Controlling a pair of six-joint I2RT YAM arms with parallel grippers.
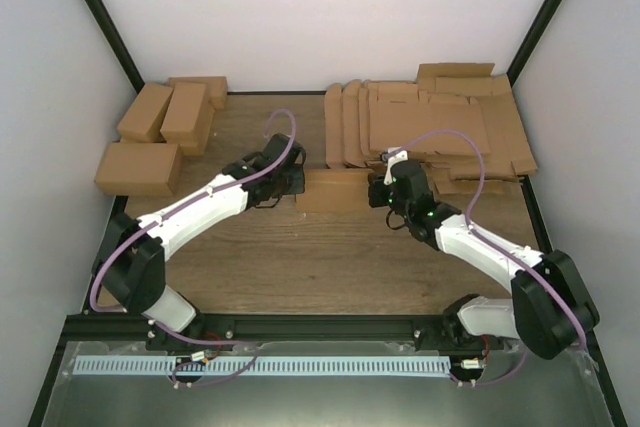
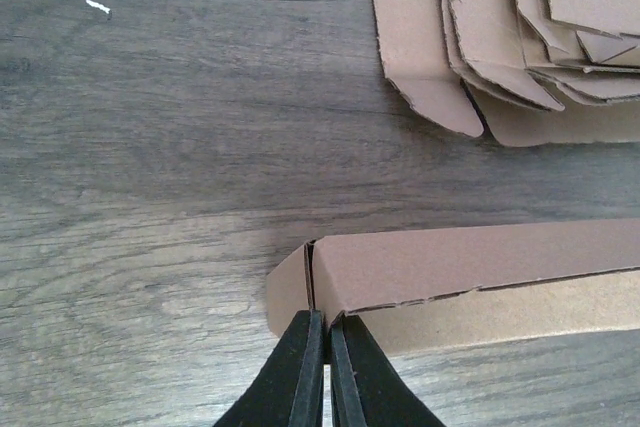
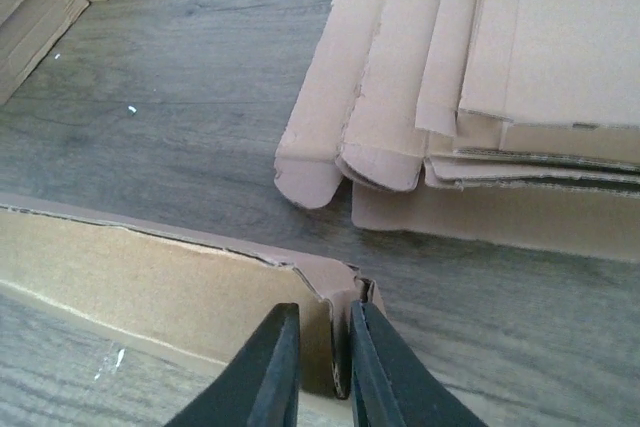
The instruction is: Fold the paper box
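Note:
The paper box [image 1: 335, 190], a shallow brown carton, is held above the wooden table between my two grippers. My left gripper [image 1: 297, 179] is at its left end. In the left wrist view the black fingers [image 2: 300, 367] are closed together at the box's [image 2: 470, 262] corner, pinching the end wall at the flap seam. My right gripper [image 1: 378, 190] is at the right end. In the right wrist view its fingers [image 3: 275, 367] straddle the end wall of the box [image 3: 150, 287], slightly open around the cardboard.
A pile of flat brown blanks [image 1: 430, 127] lies just behind the box at the back right, close in both wrist views [image 2: 520, 27] [image 3: 480, 67]. Several folded cartons [image 1: 160, 137] stand at the back left. White walls enclose the table.

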